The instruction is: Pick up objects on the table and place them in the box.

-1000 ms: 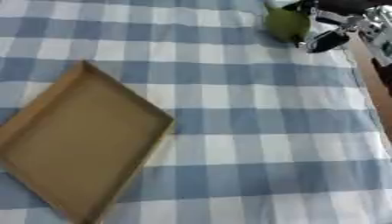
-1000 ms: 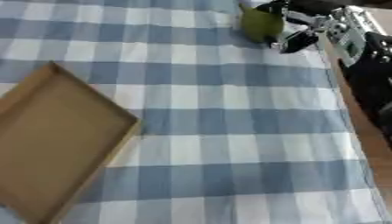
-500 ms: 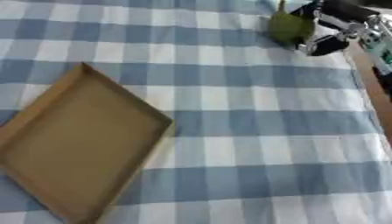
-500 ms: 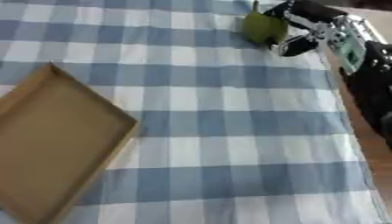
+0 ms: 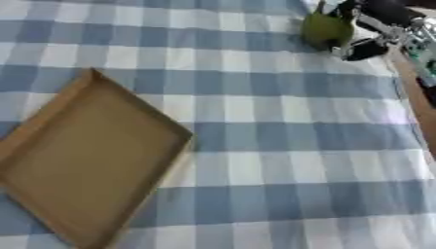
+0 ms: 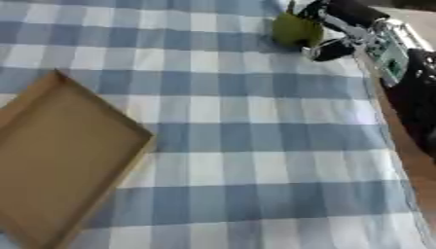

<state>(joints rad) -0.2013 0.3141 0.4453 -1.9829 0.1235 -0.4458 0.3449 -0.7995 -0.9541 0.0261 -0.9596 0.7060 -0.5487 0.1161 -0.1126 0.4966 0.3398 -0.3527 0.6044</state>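
A round green object (image 5: 324, 30) with a small stem sits on the checked cloth at the far right. My right hand (image 6: 351, 23) comes in from the upper right corner and is curled round it, with dark fingers (image 6: 312, 8) behind it and the thumb (image 6: 329, 49) at its lower right side. The cardboard box (image 5: 81, 155), a shallow brown tray, lies askew at the left with nothing inside it. My left hand shows in neither view.
The blue and white checked tablecloth (image 5: 281, 146) covers the table. Its right edge (image 5: 417, 131) runs close to the hand, with brown floor beyond. My right forearm (image 6: 417, 92) fills the right side in the right eye view.
The green object and my right hand have shifted very slightly to the right. The box has not moved.
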